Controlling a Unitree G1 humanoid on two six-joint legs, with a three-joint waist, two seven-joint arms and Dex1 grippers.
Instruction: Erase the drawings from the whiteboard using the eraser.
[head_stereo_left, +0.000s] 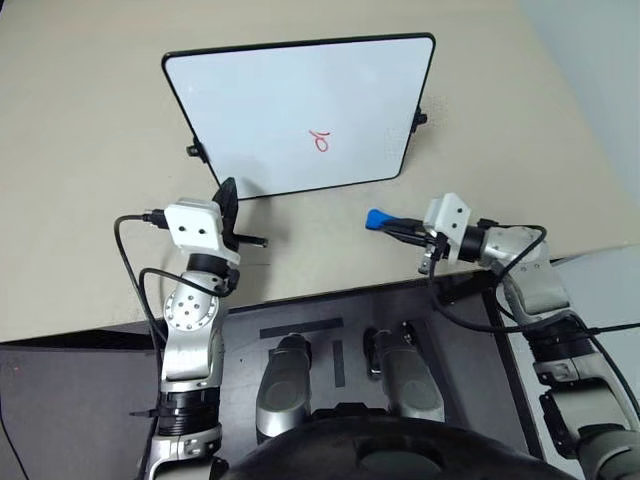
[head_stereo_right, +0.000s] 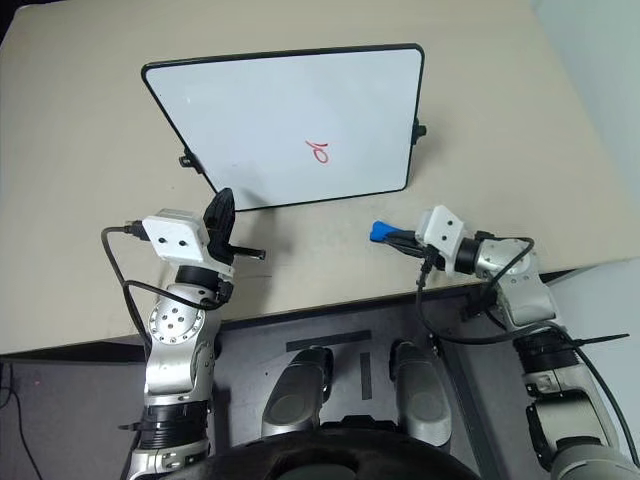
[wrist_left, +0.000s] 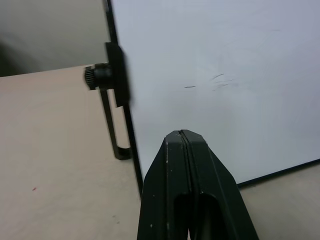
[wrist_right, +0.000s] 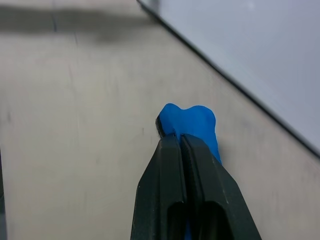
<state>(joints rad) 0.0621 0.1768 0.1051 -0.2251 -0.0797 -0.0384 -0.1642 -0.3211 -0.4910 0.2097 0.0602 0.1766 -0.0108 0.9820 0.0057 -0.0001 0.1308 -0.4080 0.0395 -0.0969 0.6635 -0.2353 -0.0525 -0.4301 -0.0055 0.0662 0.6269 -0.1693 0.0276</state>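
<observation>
Left eye view: red "0"-like drawings (head_stereo_left: 320, 140).

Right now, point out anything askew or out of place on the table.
The whiteboard lies skewed on the table, its edges at an angle to the table's front edge. The red loop is unerased. Otherwise nothing stands out; the right tool holds the blue eraser.

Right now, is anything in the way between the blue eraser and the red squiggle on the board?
Nothing visible. The right gripper holds the eraser just off the whiteboard and its near edge; only bare table and white board lie between it and the drawings.
</observation>
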